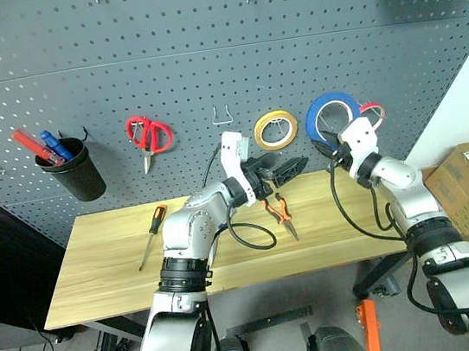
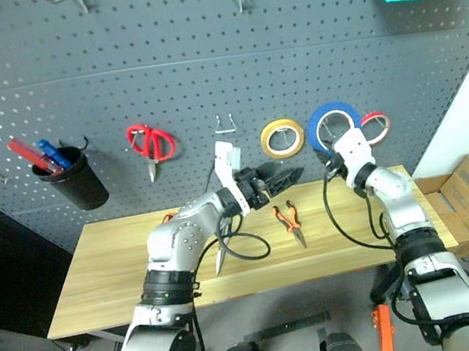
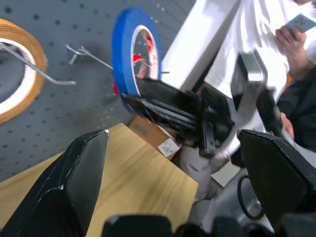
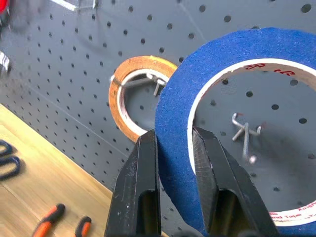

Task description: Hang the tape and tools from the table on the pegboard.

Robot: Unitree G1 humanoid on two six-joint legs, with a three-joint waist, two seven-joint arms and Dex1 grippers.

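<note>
At the pegboard [image 1: 200,58] above the desk's right end, the right gripper [image 4: 173,163] holds the blue tape roll [image 4: 237,98] face-on to the panel.

Its fingers [image 4: 140,187] pinch the ring's band, and the hook [image 4: 245,136] shows through the hole, just behind it. The left gripper [image 1: 290,168], fingers spread and empty, hovers over the pliers [image 1: 280,214] mid-desk. Red print on the roll's inner rim is only partly readable.
</note>
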